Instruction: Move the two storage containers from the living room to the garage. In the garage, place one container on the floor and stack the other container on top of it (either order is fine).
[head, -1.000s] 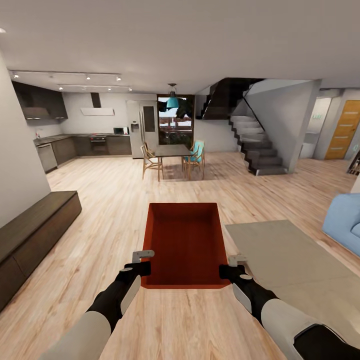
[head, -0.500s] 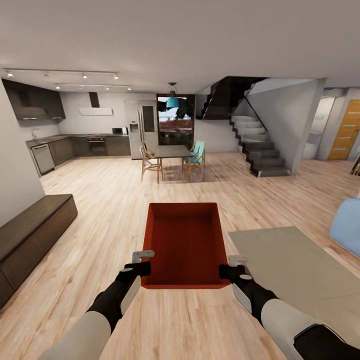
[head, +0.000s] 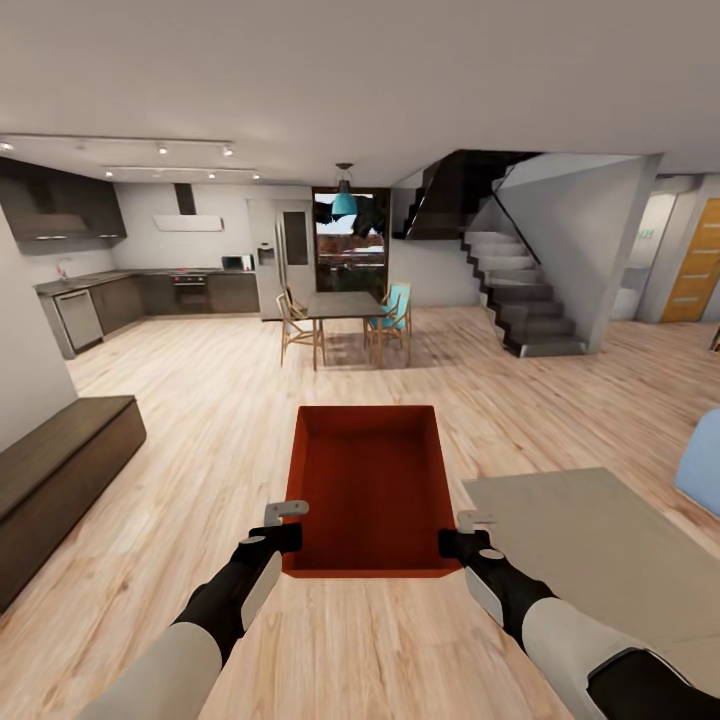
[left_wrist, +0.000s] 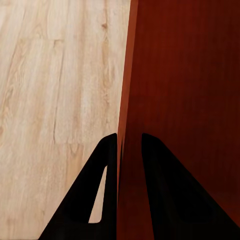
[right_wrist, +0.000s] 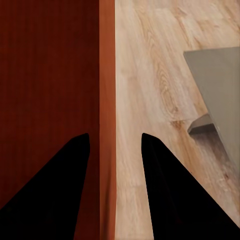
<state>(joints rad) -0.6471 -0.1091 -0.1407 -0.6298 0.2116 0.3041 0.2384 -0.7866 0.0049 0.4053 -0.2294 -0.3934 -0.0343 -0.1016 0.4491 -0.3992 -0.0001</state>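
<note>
One red-orange storage container (head: 370, 485) hangs open side up, in front of me above the light wood planks of the living room. My left gripper (head: 288, 525) is shut on its left wall near the close corner, and its fingers straddle that wall (left_wrist: 129, 142). My right gripper (head: 458, 532) is shut on the right wall, with one finger on each side of the rim (right_wrist: 115, 140). The bin holds nothing. The garage is out of view.
A dark low bench (head: 60, 470) runs along the left wall. A low grey table stands at right, with a blue sofa (head: 705, 460) at its edge. Ahead are a dining table with chairs (head: 345, 305), a kitchen, stairs (head: 520, 300) and an orange door (head: 695, 260).
The whole view has shifted: bench, table and sofa slide outward and toward me, so the camera moved forward. The container and both arms hold the same place in the picture.
</note>
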